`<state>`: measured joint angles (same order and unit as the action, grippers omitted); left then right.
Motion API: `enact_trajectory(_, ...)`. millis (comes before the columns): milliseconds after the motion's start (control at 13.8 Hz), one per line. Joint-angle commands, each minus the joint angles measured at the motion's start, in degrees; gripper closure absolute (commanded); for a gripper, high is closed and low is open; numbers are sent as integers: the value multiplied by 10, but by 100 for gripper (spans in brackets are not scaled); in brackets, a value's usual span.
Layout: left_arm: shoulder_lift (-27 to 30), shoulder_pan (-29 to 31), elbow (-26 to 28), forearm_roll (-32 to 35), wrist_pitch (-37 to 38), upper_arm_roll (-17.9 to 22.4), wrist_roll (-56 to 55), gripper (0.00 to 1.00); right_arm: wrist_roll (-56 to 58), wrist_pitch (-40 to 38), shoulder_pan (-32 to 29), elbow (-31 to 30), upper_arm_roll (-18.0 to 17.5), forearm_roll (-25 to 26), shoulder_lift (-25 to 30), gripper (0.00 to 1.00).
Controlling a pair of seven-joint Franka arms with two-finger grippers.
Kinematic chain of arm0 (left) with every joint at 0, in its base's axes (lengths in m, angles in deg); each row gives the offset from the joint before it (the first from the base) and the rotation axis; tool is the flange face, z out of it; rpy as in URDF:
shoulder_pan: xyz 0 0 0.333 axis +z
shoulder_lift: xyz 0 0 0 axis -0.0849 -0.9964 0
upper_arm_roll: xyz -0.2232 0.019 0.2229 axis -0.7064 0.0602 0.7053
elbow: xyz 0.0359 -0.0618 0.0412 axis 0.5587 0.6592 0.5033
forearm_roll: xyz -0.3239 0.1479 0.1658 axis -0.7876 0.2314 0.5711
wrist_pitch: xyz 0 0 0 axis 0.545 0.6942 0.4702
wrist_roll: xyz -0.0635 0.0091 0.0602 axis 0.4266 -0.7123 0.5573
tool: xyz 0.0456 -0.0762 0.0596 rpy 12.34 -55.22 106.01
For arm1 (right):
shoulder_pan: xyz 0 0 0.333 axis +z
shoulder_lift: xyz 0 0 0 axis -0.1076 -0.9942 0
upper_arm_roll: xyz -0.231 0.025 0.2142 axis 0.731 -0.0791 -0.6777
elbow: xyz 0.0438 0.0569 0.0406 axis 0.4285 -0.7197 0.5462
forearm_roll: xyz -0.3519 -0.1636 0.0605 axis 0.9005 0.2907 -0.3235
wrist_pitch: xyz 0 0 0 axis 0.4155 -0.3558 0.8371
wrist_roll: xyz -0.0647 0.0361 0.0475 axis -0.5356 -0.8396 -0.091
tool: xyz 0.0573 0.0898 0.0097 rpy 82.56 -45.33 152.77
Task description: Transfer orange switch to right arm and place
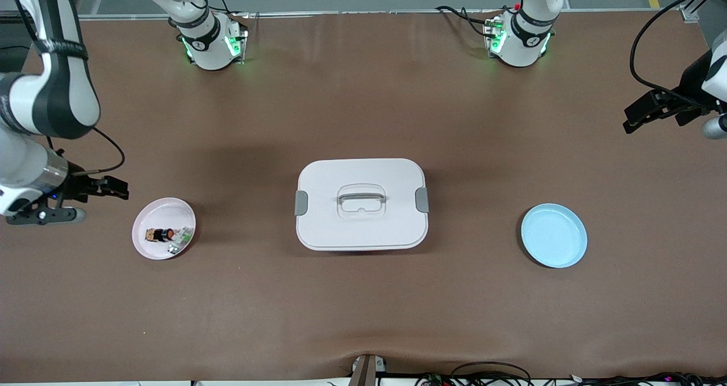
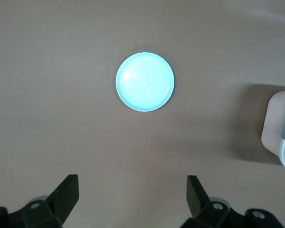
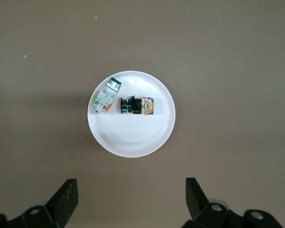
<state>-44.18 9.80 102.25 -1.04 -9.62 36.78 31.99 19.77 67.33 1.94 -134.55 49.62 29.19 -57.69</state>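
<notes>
Front view gives me the whole brown counter point(image 1: 363, 306), and I take the white lidded box with grey side clips and a handle point(image 1: 361, 204) at its middle as my landmark. Beside the box, toward the right arm's end and slightly nearer the camera, sits a small pale pink round dish point(image 1: 143, 244). In it lies the orange switch point(image 1: 161, 235), a tiny black blocky part with an orange cap, on its side, just beside a small green-white-grey part point(image 1: 180, 239). Beside the box toward the left arm's end sits an empty light blue round plate point(image 1: 554, 235), which I judge to be the drop spot.

The right end effector point(image 1: 108, 187) hangs above the counter beside the dish, away from the box, fingers spread and holding nothing. The left end effector point(image 1: 647, 113) waits high above its end of the counter, also spread and empty. The right arm is moving, the left nearly still, and their wrist cameras each frame one dish.

The right wrist view shows what the front view blurs: the switch and the green part lie close, perhaps touching. The left wrist view confirms the blue plate is bare, with a box corner at its edge.
</notes>
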Motion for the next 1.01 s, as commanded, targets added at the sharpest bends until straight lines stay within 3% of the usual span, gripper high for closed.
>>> enact_trajectory(0, 9, 3, -2, -11, 10, 1, 15, 0, -35, -19, 3, -14, -2, 4, 52, 0)
enact_trajectory(578, 9, 3, -13, -20, 26, -5, 48, 0, -36, -36, 4, -14, -4, 3, 175, 0)
enact_trajectory(794, 9, 1, -15, -20, 27, -5, 44, 0, -40, -74, 0, 39, -2, -18, 171, 0)
enact_trajectory(939, 7, 0, -16, -20, 27, -5, 44, 0, -64, -76, -4, 91, 0, -47, 139, 0)
